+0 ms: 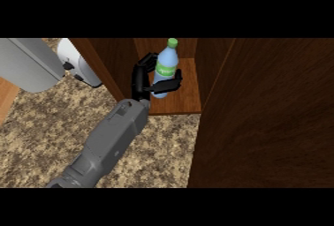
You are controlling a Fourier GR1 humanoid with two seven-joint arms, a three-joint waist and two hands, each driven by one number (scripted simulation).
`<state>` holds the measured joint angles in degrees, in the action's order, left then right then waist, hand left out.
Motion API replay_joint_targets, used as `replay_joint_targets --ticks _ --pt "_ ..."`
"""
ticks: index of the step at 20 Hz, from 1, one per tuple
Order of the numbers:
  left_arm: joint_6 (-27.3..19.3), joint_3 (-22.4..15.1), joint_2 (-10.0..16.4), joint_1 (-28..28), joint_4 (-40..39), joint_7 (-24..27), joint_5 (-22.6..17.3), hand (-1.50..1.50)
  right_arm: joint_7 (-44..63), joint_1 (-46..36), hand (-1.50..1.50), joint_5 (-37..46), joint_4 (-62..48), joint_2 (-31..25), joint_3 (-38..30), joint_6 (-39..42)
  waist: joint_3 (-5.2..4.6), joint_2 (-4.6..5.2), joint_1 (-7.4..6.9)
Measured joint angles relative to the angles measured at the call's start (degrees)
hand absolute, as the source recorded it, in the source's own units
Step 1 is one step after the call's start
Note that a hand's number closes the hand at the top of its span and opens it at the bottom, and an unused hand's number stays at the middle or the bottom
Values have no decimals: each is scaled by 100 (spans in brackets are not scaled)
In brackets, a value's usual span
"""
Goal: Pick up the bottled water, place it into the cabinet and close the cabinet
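Inside the open brown wooden cabinet, at the upper middle of the head view, a clear pale-blue plastic water bottle with a green cap and a green label is seen upright, over the cabinet's flat wooden shelf; whether its base is touching the shelf cannot be told, since the lower part is covered by fingers. The water bottle is held by the black left hand, which is placed at the bottle's left side; its fingers are curled round the lower body of the bottle, and another part of the hand is wrapped near the label higher up. The hand is carried by a grey forearm, which is stretched from the lower left edge up to the cabinet's front lip. To the right, a broad dark brown wooden door panel is shown standing open, just beside the shelf and filling the right side of the view. Below and to the left, the speckled beige stone desk is laid out under the forearm; at its upper left a large grey and white rounded object is seen, well apart from the bottle; what it is cannot be told.
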<state>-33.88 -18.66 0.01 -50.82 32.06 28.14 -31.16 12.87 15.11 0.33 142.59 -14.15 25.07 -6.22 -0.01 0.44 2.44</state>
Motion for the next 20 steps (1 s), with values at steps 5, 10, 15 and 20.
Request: replay_joint_targets --ticks 5,10,15,20 --pt "-145 227 4 -425 -855 284 81 150 -187 182 -150 -38 -19 -3 34 111 0 19 44" --pt "-265 328 1 -770 -1412 536 26 150 -322 239 -150 -67 -23 -10 15 215 -1 41 112" --pt "-289 335 10 -1072 -1954 689 188 -150 -411 280 -150 -95 -42 -7 -12 305 -2 66 142" --pt "-176 482 45 -1249 -2260 792 179 -150 -498 295 -150 -111 -48 43 21 349 -3 86 170"
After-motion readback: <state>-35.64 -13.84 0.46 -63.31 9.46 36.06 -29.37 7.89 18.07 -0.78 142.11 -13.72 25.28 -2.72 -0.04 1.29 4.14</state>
